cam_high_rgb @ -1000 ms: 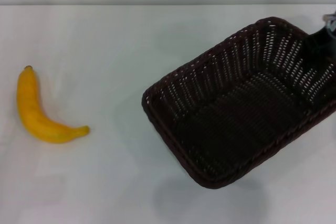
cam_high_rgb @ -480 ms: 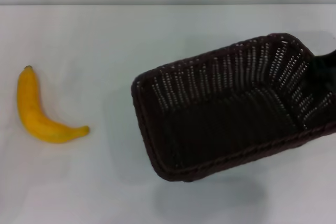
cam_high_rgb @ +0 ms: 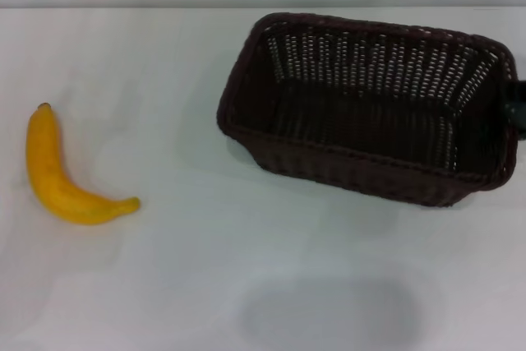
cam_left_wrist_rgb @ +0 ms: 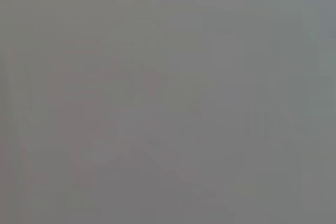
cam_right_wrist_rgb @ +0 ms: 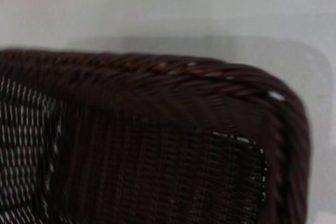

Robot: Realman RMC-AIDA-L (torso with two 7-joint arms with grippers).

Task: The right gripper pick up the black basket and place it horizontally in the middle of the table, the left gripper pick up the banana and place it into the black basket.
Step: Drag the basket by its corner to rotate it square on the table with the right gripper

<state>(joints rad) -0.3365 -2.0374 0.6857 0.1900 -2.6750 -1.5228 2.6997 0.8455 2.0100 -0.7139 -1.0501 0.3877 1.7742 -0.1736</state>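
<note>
The black basket [cam_high_rgb: 370, 121] hangs above the white table [cam_high_rgb: 164, 285], tilted with its opening towards me and its long side running left to right, right of the middle. Its shadow lies on the table below it. My right gripper [cam_high_rgb: 518, 108] shows as a small black piece at the basket's right end and holds it there. The right wrist view shows the basket's braided rim and a rounded corner [cam_right_wrist_rgb: 157, 77] close up. The yellow banana [cam_high_rgb: 62, 182] lies on the table at the far left, well apart from the basket. My left gripper is out of view.
The table's far edge [cam_high_rgb: 123, 7] meets a grey wall at the back. The left wrist view shows only a flat grey field. White tabletop lies between the banana and the basket.
The basket has swung from a diagonal pose to lie left to right, and has moved up and towards the far side. The banana has not moved.
</note>
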